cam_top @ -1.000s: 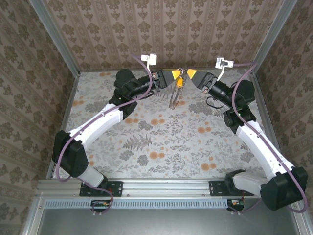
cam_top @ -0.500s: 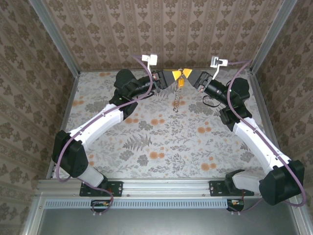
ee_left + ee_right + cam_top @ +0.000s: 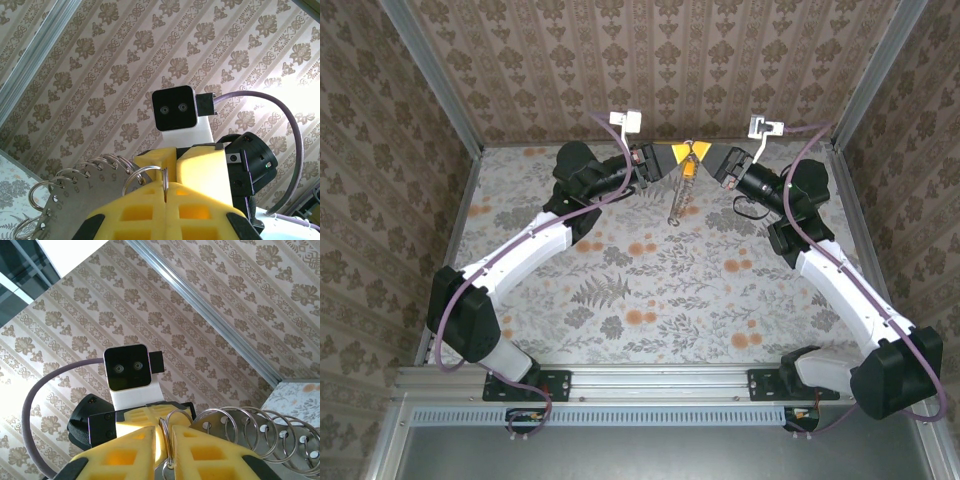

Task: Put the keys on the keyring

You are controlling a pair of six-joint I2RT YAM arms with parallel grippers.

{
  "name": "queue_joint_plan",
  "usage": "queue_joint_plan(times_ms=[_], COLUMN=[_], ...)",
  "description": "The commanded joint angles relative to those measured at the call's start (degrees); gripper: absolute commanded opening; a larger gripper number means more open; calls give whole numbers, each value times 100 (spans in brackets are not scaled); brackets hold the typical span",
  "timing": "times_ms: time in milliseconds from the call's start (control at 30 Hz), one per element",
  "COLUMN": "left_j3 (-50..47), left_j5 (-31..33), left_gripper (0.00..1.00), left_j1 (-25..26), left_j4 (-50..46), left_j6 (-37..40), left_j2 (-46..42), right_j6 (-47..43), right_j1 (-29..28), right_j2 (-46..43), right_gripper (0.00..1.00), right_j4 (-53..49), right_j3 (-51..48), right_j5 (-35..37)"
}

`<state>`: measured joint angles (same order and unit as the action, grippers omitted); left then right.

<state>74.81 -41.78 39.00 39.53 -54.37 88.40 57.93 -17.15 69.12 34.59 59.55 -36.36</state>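
Observation:
Both grippers meet high at the back of the cell. My left gripper [image 3: 680, 152] [image 3: 165, 184] is shut on a thin silvery split ring, the keyring [image 3: 145, 172]. A numbered metal tag [image 3: 75, 197] strung with several more rings hangs beside it. My right gripper [image 3: 701, 152] [image 3: 165, 434] faces it, its yellow fingers [image 3: 130, 450] narrowly apart with the same keyring [image 3: 168, 440] standing in the gap; a sliver of light shows on one side. Below the fingertips a small orange-yellow key [image 3: 688, 172] and a silvery string of rings [image 3: 677, 205] dangle above the floral table.
The patterned back wall [image 3: 660, 70] stands right behind the grippers. Aluminium frame posts [image 3: 430, 75] rise at both back corners. The floral table [image 3: 650, 290] lies below the hanging rings. Purple cables [image 3: 820, 135] loop off both wrists.
My right gripper has moved slightly closer to the left gripper and its jaws have narrowed around the ring. The hanging rings have swung slightly. The left gripper stays shut.

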Motion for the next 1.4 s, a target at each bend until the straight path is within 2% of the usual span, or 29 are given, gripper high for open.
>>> queue_joint_plan(times_ms=[0, 67, 200, 367, 467, 533, 733, 933, 1133, 1367], left_j3=[87, 89, 91, 146, 142, 92, 143, 982, 1777, 2178], left_j5=[-44, -50, -65, -110, -142, -128, -441, -1180, -1989, -2239], left_gripper=[0, 0, 0, 2, 34, 44, 56, 58, 38, 37], left_j1=[53, 51, 46, 37, -56, -178, -624, -780, -793, -798], left_j4=[354, 345, 308, 12, -516, -905, -1804, -3458, -4453, -4985], left_j6=[-91, -83, -59, 116, 521, 822, 1474, 2612, 3404, 3743], left_j2=[-2, -5, -3, -35, -202, -394, -786, -698, -312, 93], right_j6=[-109, -109, -149, -492, -936, -1131, -1954, -2938, -3415, -3410], right_j1=[-34, -34, -30, -26, 56, 160, 396, 489, 526, 548], right_j2=[13, 48, 66, 27, -61, -83, 20, 318, 654, 916], right_gripper=[15, 14, 0, 0, 0, 0, 0, 0, 0, 0], right_j4=[151, 144, 107, -288, -816, -1079, -2197, -3338, -3940, -3954], right_j3=[269, 306, 338, 447, 586, 690, 1201, 1756, 2172, 2271], right_j5=[-43, -65, -109, -194, -288, -454, -1259, -2042, -2493, -2716])
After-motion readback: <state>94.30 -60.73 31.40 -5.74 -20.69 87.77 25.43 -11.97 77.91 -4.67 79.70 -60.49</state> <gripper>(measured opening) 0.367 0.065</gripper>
